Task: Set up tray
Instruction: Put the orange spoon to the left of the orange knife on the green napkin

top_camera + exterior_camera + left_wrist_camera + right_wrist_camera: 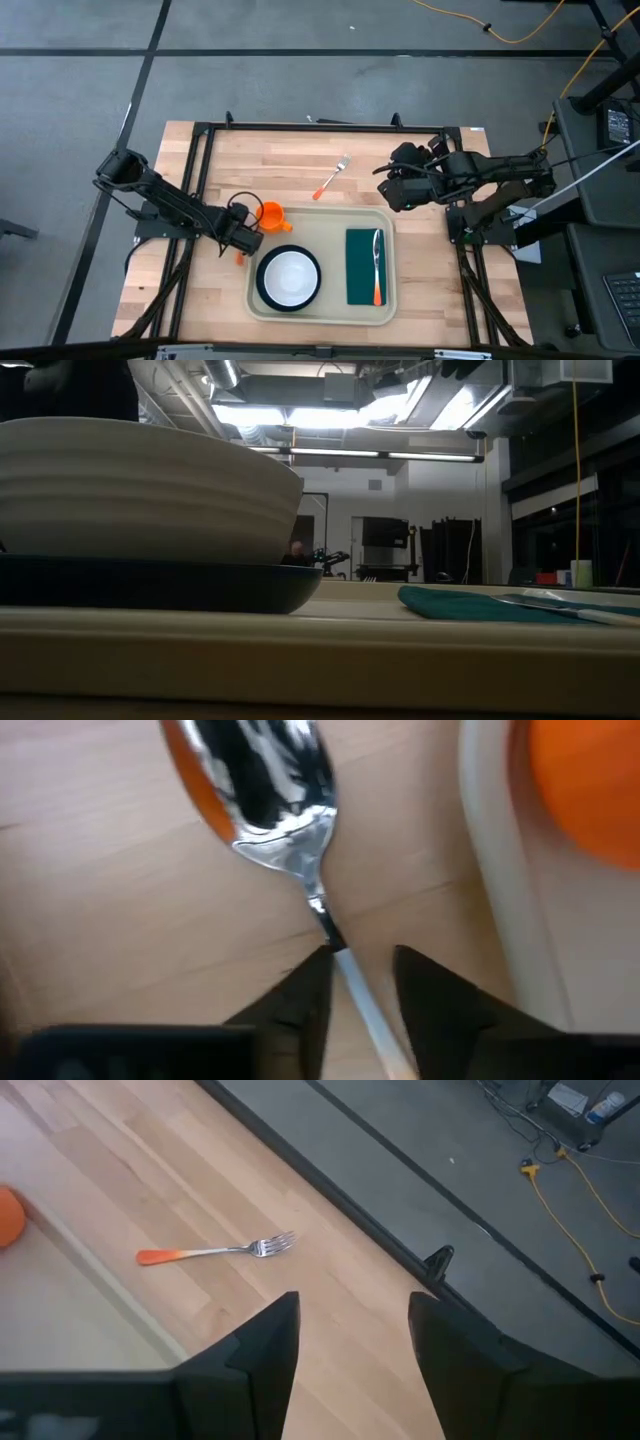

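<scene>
Left of the large cream plastic tray (385, 225), left gripper (360, 982) fingers narrowly straddle the thin, slippery steel spoon (275, 795) shaft; right gripper (350, 1330) hovers open.

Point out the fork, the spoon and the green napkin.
fork (215, 1251): right wrist view, mid handle.
spoon (262, 775): left wrist view, bowl.
green napkin (360, 268): high view, bare cloth left of the knife.

Grey floor (300, 30) around wooden counter (290, 155), dark seam lines across it. Yellow cable (520, 35) on floor at 1 o'clock. Beyond counter: long ceiling light strips (380, 455), exposed ducts (270, 432), white back wall (345, 505), dark windows (570, 510) at 3 o'clock.
</scene>
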{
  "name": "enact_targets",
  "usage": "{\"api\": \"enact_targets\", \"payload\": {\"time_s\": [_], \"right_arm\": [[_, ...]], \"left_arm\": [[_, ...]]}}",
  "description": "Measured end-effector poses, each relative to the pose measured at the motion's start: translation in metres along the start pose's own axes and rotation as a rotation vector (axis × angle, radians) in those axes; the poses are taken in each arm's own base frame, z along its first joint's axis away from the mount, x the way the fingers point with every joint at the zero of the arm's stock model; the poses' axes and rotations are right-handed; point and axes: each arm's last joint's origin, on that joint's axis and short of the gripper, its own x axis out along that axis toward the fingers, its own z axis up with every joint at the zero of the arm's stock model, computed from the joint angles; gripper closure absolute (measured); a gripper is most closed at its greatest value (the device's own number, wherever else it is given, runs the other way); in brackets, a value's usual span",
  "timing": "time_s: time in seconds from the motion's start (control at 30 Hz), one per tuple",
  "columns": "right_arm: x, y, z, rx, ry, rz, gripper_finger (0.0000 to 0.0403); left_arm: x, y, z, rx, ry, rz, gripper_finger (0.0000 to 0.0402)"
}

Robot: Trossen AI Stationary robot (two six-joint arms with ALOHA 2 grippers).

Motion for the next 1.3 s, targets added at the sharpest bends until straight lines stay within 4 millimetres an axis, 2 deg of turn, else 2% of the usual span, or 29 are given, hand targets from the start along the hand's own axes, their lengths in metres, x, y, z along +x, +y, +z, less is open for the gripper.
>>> {"api": "enact_targets", "payload": {"time_s": [0.17, 0.43, 0.63, 0.83, 1.03, 1.17, 1.3], "right_arm": [[0.0, 0.0, 0.0, 0.001, 0.003, 0.003, 0.021], [0.0, 0.0, 0.0, -0.001, 0.014, 0.011, 0.021], [0.0, 0.0, 0.0, -0.007, 0.014, 0.011, 0.021], [0.0, 0.001, 0.0, -0.038, 0.014, 0.011, 0.021], [0.0, 0.001, -0.001, -0.068, 0.017, 0.017, 0.021], [-0.002, 0.002, -0.002, -0.087, 0.016, 0.026, 0.021], [-0.004, 0.004, -0.003, -0.098, 0.013, 0.034, 0.021]], "left_arm": [[-0.001, 0.0, 0.0, -0.005, -0.003, -0.021, 0.0386], [-0.01, 0.008, 0.003, -0.024, -0.022, -0.039, 0.0396], [-0.041, 0.022, 0.006, -0.007, -0.048, 0.076, 0.0397], [-0.102, 0.018, 0.02, 0.034, -0.133, -0.027, 0.0397], [-0.194, 0.015, 0.044, 0.137, -0.256, -0.18, 0.0397], [-0.263, 0.028, 0.063, 0.182, -0.359, -0.345, 0.0397], [-0.322, 0.052, 0.081, 0.23, -0.451, -0.532, 0.0398]]}}
